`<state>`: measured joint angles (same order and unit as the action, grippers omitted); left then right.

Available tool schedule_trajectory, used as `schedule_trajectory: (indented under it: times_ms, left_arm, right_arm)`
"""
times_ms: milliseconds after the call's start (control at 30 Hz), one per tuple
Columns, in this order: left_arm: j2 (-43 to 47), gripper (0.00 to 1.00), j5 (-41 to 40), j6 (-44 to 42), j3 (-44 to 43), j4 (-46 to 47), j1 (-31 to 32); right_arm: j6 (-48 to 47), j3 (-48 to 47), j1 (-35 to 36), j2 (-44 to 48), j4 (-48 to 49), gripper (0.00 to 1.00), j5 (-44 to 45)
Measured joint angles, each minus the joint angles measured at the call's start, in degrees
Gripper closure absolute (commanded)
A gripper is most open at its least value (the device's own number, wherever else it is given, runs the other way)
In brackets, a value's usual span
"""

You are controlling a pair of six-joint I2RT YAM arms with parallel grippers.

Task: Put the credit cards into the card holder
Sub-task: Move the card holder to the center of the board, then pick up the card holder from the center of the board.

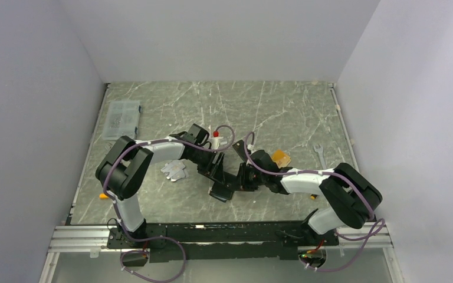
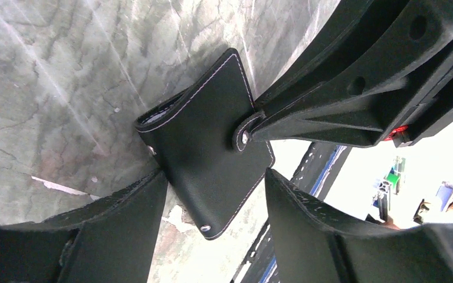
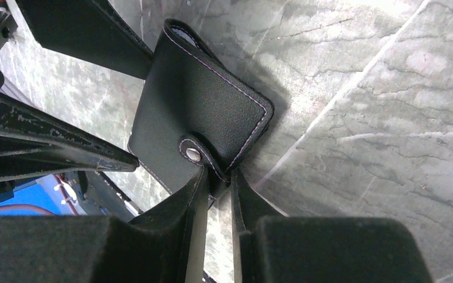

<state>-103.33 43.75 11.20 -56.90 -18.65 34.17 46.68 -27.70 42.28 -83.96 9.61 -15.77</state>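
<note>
- Desk (image 1: 283,112): a grey marbled surface under both arms. The card holder appears to be raised clear of it, though light contact cannot be ruled out.
- Card holder (image 2: 203,147): black, folded shut with the tab fastened, and located between the two sets of fingers.
  - Hazard: it hangs by its tab alone, so a tug may pop the snap and let the body swing or drop.
  - Hazard: no card can enter while it is folded.
  - Orientation: the snap face is turned toward both wrist cameras. The tab edge points at the right fingers, and the opposite edge and one corner sit between the left fingers.
  - Long axis: the outline is near square. The longer side appears to run along the tab edge, crosswise to the right fingers, but this is uncertain.
- Left fingers (image 2: 124,230): spread and grasping nothing, straddling the holder's lower corner with a gap visible on one side. Hazard: clamping that corner alone would twist the holder against the opposing grip.
- Right fingers (image 3: 180,218): clenched on the snap tab. Hazard: both sets of fingers work close together, so a collision is possible.
- Credit card (image 1: 281,157): one orange-tan card lies on the desk just behind the right fingers, apart from the holder. A black card lies to the left of it.
- Snap tab (image 3: 203,156): pinched at its end, with the stud visible just ahead of the right fingertips.
</note>
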Motion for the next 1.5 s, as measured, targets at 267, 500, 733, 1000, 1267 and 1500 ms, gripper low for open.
schedule_trajectory:
  times_ms: [267,500,733,1000,1267,1500]
  left_arm:
    - [0.04,0.51,3.48,0.42,1.05,2.36,-1.97]
    - [2.67,0.53,8.20,0.70,1.05,2.60,-2.82]
    - [3.30,0.56,7.74,0.26,1.42,3.54,-2.82]
    - [0.98,0.66,1.14,-1.70,1.92,3.41,-2.60]
    - [-1.53,0.73,0.90,-1.95,2.12,3.74,-2.67]
    - [-1.60,1.00,2.97,-0.83,1.92,3.93,-3.04]
  right_arm:
    - [0.15,-0.04,-0.90,-1.31,0.50,0.91,-1.62]
    - [0.92,-1.70,-1.11,-3.56,0.83,0.91,-1.75]
    - [0.92,0.20,-0.96,-2.54,5.11,0.90,-1.14]
    - [0.42,4.46,-0.98,0.24,10.21,0.90,1.84]
    - [-1.18,5.29,-1.14,-0.09,12.92,0.89,0.90]
    - [-2.56,5.16,-1.64,-0.50,13.46,0.62,-0.39]
